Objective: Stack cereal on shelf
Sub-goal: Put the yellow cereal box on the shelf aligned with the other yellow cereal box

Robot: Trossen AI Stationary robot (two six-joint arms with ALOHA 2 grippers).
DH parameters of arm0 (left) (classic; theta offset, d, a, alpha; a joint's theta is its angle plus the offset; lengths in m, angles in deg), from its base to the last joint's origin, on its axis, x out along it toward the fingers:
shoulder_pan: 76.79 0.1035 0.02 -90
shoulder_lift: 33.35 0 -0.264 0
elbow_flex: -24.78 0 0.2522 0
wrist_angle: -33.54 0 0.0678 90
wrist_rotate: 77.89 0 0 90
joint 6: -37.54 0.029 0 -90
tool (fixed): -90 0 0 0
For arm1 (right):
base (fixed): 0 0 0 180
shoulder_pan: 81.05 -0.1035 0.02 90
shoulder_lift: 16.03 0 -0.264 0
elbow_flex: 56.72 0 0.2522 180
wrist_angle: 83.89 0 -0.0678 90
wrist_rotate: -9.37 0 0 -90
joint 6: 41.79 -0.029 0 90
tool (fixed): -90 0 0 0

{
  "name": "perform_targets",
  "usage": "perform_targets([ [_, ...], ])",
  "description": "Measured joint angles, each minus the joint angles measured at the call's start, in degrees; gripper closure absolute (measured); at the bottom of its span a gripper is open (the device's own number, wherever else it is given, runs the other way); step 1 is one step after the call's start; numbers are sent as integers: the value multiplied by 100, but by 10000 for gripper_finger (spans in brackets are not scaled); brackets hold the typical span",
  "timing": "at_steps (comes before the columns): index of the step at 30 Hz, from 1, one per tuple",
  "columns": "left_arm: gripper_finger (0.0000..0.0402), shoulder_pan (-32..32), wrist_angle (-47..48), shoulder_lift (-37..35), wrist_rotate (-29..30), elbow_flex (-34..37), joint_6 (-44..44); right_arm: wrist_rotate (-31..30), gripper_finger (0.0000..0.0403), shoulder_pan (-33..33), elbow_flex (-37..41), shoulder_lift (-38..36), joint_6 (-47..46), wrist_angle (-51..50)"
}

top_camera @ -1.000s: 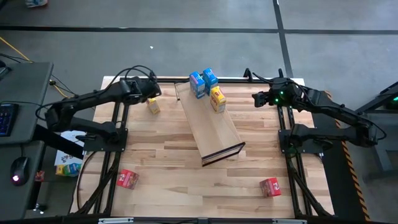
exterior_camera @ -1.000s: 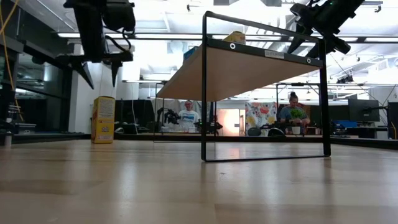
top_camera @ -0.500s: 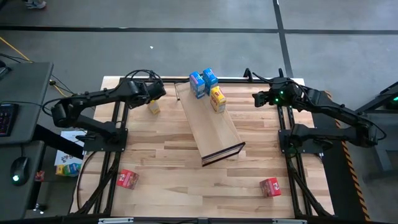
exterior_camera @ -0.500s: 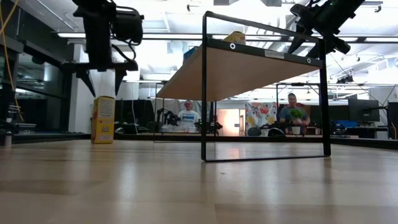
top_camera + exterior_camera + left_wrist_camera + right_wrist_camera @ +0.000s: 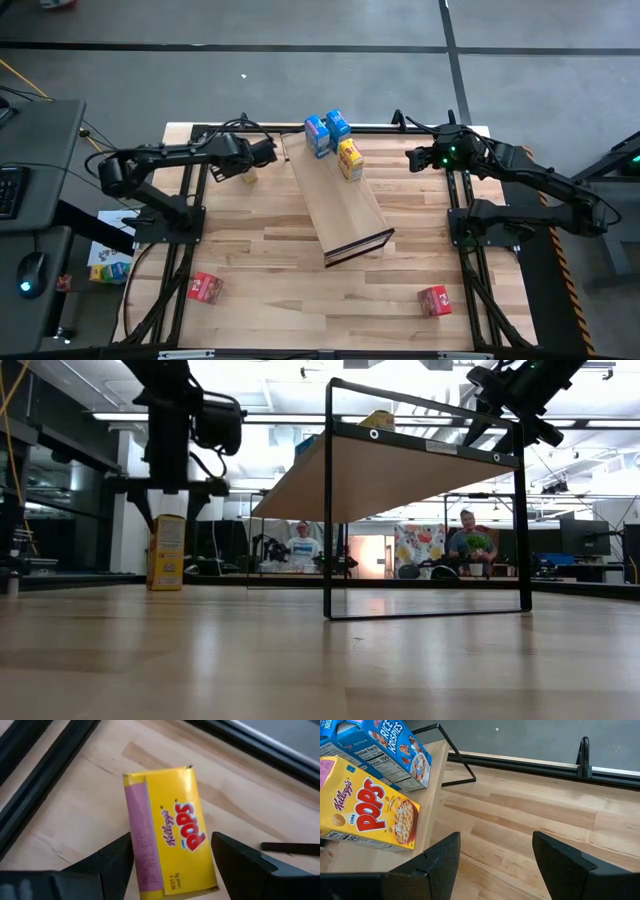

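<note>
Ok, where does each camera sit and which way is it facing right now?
High: overhead, straight down on table, both arms, shelf.
Low: table height, looking level under the shelf toward the room; arms enter from above.
Left wrist: looks past the open left claw at the yellow box on the table.
Right wrist: open right claw, boxes on the shelf.
Shared: that yellow box, high and low.

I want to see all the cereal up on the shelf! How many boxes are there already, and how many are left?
Done: three boxes sit on the shelf, two blue boxes and one yellow box. In hand: nothing yet; the left gripper hovers with jaws open over the second yellow box on the table. Left: that box and two red boxes. The right gripper waits open beside the shelf.
</note>
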State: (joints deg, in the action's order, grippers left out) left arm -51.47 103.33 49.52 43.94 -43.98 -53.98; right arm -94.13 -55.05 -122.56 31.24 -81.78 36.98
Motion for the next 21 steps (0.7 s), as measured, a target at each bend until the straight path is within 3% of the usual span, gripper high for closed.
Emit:
perform_targets([
  [9,162,0,-130,96,-42,103,-142,-2,162,0,2,2,-2,19],
  [21,283,-60,-13,-182,-129,82,366,-4,162,0,2,2,-141,20],
])
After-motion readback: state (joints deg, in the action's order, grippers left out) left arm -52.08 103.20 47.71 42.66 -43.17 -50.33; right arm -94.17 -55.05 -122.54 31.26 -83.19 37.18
